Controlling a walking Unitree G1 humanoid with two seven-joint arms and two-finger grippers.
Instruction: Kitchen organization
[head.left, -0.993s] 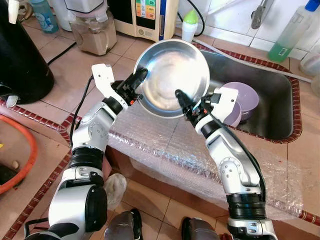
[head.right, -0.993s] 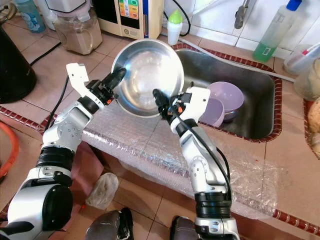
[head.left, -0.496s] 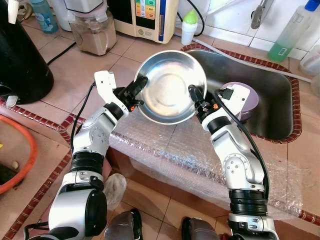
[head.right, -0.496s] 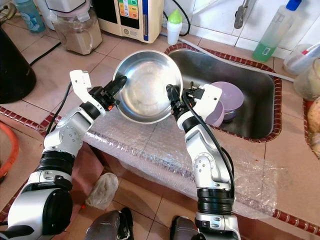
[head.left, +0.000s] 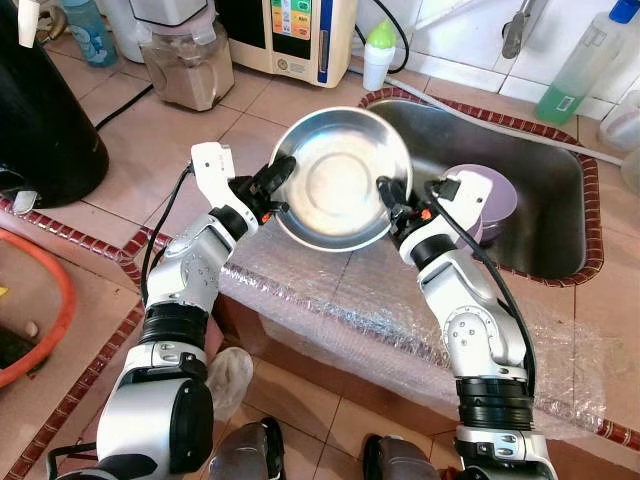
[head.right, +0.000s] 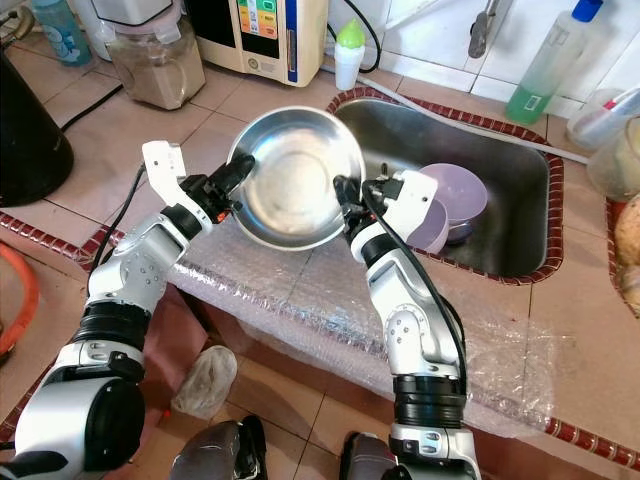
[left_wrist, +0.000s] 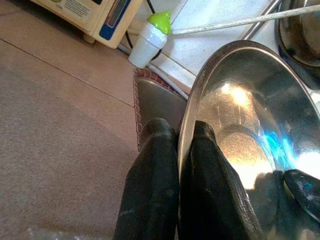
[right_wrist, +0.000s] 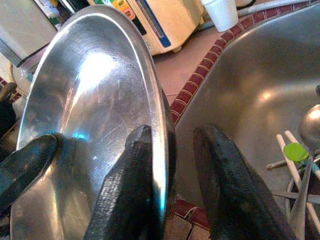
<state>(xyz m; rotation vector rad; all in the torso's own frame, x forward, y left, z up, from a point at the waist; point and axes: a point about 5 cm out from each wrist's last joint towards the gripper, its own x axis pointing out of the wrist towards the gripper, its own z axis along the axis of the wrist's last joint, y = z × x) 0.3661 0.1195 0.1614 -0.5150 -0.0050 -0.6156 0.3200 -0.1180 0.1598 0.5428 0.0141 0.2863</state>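
Note:
A shiny steel bowl (head.left: 340, 175) hangs tilted over the counter edge, just left of the sink (head.left: 545, 165). My left gripper (head.left: 282, 170) is shut on the bowl's left rim; its fingers (left_wrist: 155, 165) pinch the rim of the bowl (left_wrist: 240, 115). My right gripper (head.left: 385, 190) is at the right rim. There one finger (right_wrist: 127, 185) lies inside the bowl (right_wrist: 90, 100), and the outer finger (right_wrist: 225, 185) stands a little off the rim. Purple bowls (head.left: 490, 200) sit stacked in the sink behind the right wrist.
Bubble wrap (head.left: 350, 300) covers the counter's front edge under the bowl. A white bottle with a green cap (head.left: 378, 50), a blender jar (head.left: 185, 65) and a cream appliance (head.left: 290, 35) line the back. A large black pot (head.left: 40, 110) stands left, a green soap bottle (head.left: 575, 65) far right.
The bowl has come down and tipped flatter. My right gripper has shifted from its lower rim to its right rim. The left gripper keeps its hold.

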